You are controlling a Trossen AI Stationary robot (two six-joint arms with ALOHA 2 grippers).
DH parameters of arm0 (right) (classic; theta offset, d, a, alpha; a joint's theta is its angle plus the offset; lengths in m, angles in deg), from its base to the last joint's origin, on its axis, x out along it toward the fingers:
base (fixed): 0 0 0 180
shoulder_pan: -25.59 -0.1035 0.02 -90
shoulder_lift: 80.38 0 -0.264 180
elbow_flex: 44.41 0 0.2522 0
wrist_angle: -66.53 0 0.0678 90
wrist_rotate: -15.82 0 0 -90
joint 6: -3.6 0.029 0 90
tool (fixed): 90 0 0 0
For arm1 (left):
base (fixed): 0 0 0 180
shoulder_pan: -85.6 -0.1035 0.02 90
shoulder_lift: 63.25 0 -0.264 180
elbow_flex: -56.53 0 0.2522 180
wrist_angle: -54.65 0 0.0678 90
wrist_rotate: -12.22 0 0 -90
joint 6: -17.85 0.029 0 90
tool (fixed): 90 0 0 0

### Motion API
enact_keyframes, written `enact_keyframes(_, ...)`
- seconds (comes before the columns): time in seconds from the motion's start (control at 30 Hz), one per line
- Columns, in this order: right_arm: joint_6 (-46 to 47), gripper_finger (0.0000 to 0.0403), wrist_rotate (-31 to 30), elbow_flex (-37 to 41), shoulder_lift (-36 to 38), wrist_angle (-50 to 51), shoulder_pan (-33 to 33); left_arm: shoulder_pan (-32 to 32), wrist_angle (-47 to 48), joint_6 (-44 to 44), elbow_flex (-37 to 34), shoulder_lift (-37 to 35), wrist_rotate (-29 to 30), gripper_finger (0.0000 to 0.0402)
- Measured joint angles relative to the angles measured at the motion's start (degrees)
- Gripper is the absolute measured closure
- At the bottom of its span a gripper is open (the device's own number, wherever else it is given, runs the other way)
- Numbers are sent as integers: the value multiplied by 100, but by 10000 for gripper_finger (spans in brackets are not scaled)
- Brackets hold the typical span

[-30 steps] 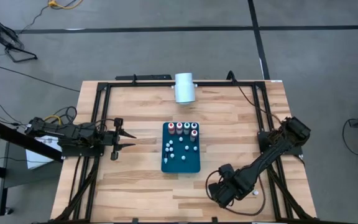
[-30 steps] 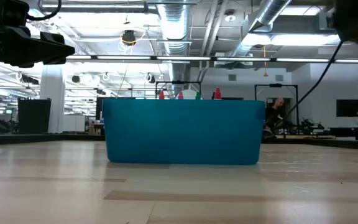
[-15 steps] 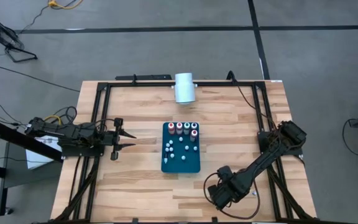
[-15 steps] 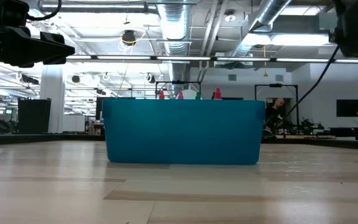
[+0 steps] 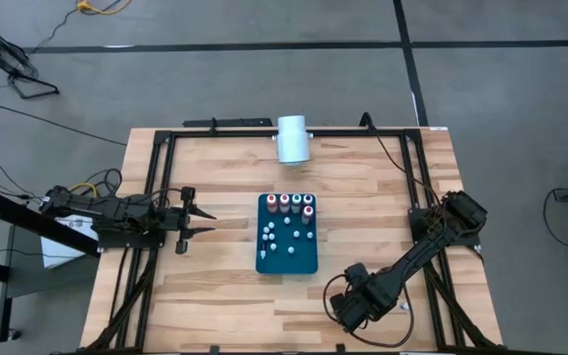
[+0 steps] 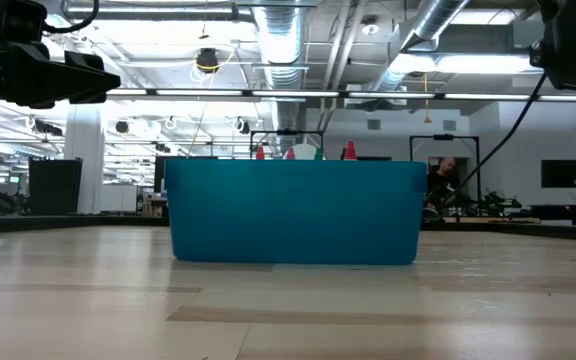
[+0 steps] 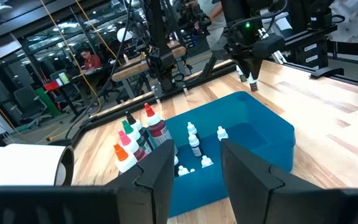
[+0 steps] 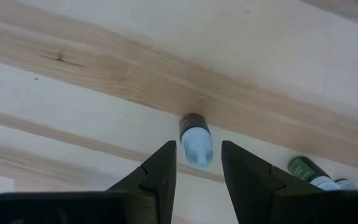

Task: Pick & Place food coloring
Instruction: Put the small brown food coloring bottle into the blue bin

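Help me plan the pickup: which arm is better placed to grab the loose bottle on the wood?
Right: its gripper hangs over the standing bottle, fingers open astride it. The left gripper waits beside the teal bin.

2 dark arms (image 5: 417, 258), black cables, pointed fingers (image 5: 203, 213).

White cylinder (image 5: 293, 138) at the far edge of the wooden table (image 5: 215, 276).

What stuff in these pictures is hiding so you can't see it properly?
- Low view: the blue bin's wall hides the little bottles inside; only a few cap tips poke over the rim.
- High view: the right pincer is covered from above by its own arm.
- Right wrist view: the green bottle is partly behind a finger.
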Motion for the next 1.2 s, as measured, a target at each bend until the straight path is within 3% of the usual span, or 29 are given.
enact_keyframes(0.67,-175,287,145,3,-285,-234,-13,2,-1,6,0,2,-2,278)
enact_keyframes(1.03,-183,340,151,-2,-267,-241,11,0,-1,6,0,0,0,278)
enact_keyframes(1.2,-229,345,149,-31,-264,-304,48,2,-1,6,0,2,0,278)
